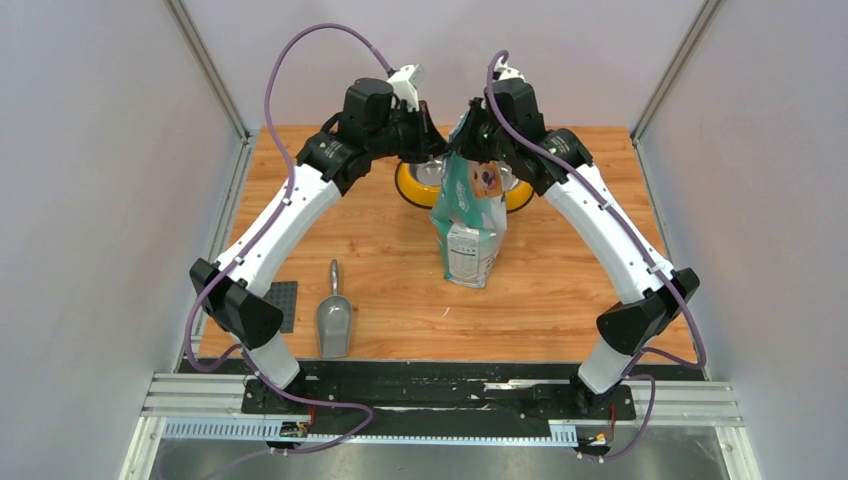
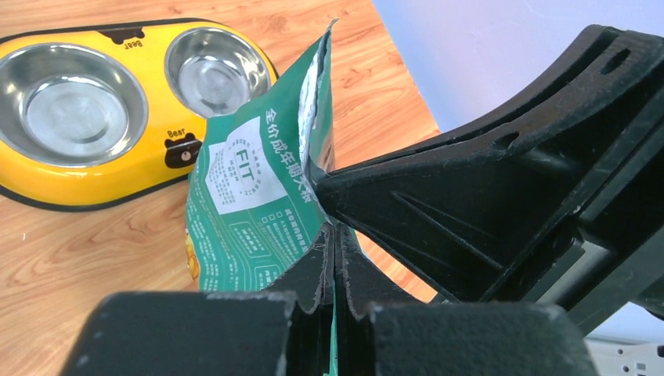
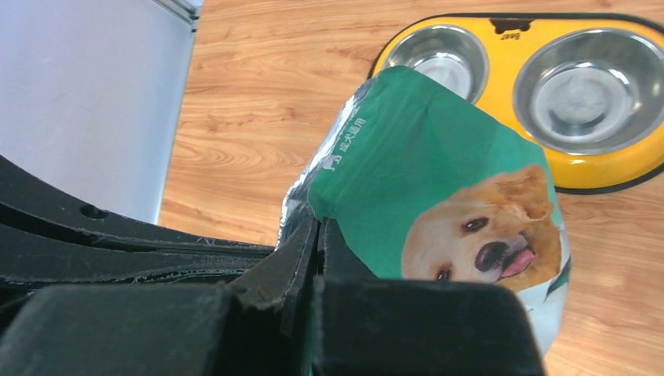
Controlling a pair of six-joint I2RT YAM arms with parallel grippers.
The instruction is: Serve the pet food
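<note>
pouch point(image 1: 468, 215) upright mid-table; kibble out of sight.
left claw point(image 2: 333, 235) and right claw point(image 3: 317, 227) both clamped on its top rim; yellow feeder point(image 1: 410, 186) just behind; grey scoop point(image 1: 334, 322) well apart, near-left.

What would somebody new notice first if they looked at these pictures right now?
The teal-green pouch with a golden retriever on it stands mid-table, its top edge pinched by the left claw and the right claw, one from each side. Just behind it sits a yellow double feeder whose two steel bowls are empty, and a grey scoop lies near the front left edge.
</note>
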